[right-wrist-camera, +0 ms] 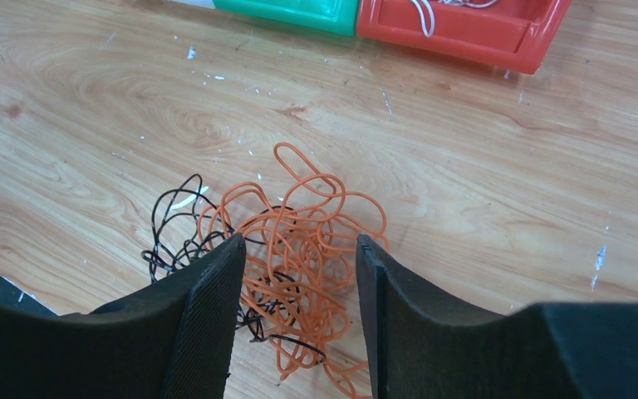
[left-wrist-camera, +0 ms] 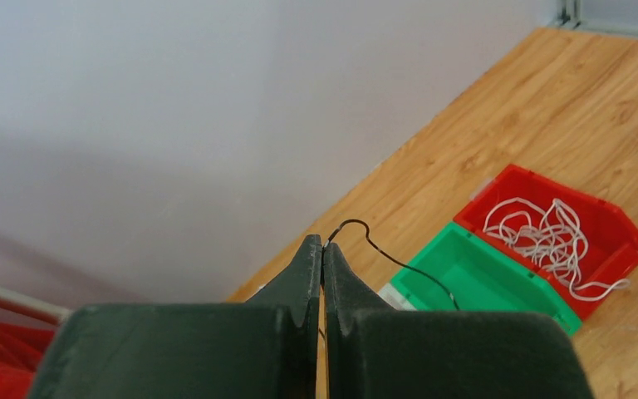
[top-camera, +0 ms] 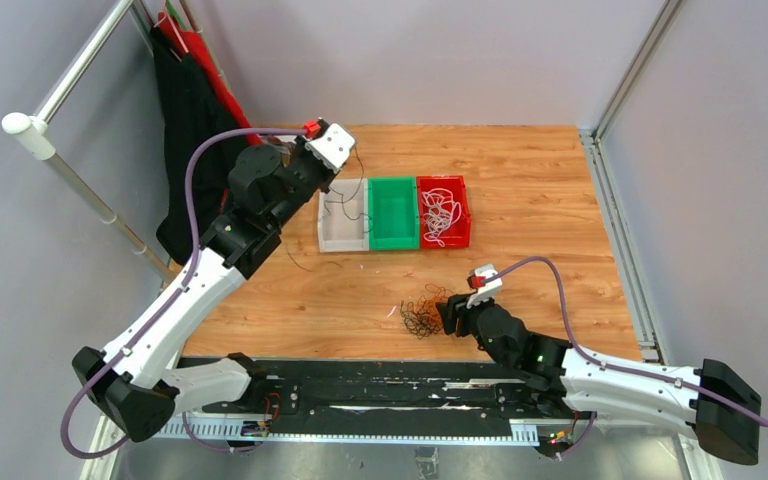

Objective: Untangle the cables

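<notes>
A tangle of orange cable [right-wrist-camera: 311,249] and black cable [right-wrist-camera: 174,237] lies on the wooden table near the front; it also shows in the top view [top-camera: 422,310]. My right gripper [right-wrist-camera: 299,249] is open, its fingers on either side of the orange tangle, just above it. My left gripper [left-wrist-camera: 323,248] is raised high over the white bin [top-camera: 343,222] and shut on a thin black cable [left-wrist-camera: 399,262] that hangs down toward that bin. White cable [left-wrist-camera: 548,241] lies in the red bin [top-camera: 444,211]. The green bin [top-camera: 393,212] holds nothing visible.
The three bins stand in a row at the table's middle. Black and red cloth [top-camera: 195,110] hangs on a rail at the far left. A grey wall runs behind the table, and a black rail [top-camera: 380,385] lines the near edge.
</notes>
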